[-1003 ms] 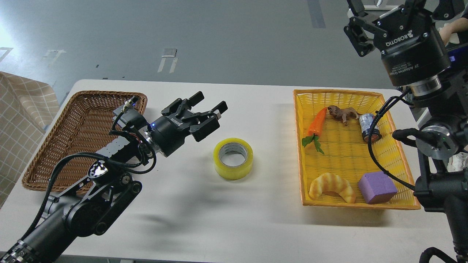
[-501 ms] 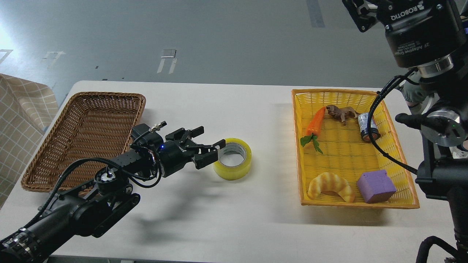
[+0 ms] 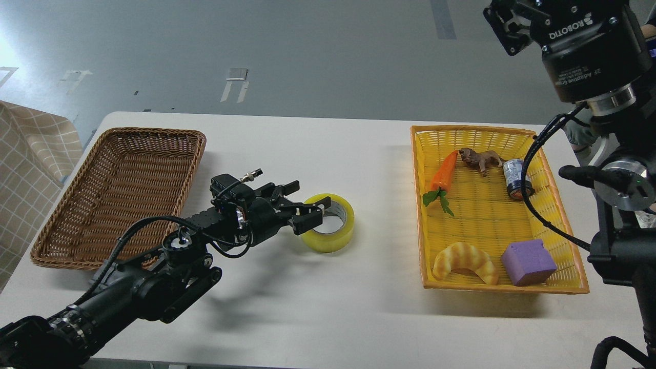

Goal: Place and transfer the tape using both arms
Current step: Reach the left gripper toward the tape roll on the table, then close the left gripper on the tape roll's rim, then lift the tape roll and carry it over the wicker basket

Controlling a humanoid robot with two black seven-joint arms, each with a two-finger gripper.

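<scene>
The tape point(image 3: 339, 238), a yellowish roll with a grey-white core, lies flat on the white table point(image 3: 318, 307) near its middle. My left gripper point(image 3: 306, 204) reaches in low from the left and is open, its fingers right at the roll's left rim. One fingertip point(image 3: 313, 217) overlaps the rim; whether it touches is unclear. My right gripper point(image 3: 507, 28) is raised high at the top right, far from the tape. Its fingers are cut off by the frame edge.
An empty brown wicker basket point(image 3: 66, 241) stands at the left. A yellow basket point(image 3: 417, 205) at the right holds a carrot point(image 3: 445, 170), a toy animal point(image 3: 479, 158), a small can point(image 3: 512, 177), a croissant point(image 3: 464, 260) and a purple block point(image 3: 528, 262). A checked cloth point(image 3: 31, 164) lies at the far left.
My left gripper has dropped and moved right, from above the table left of the tape down to the roll's left rim. The right gripper has risen slightly. The tape has not moved.
</scene>
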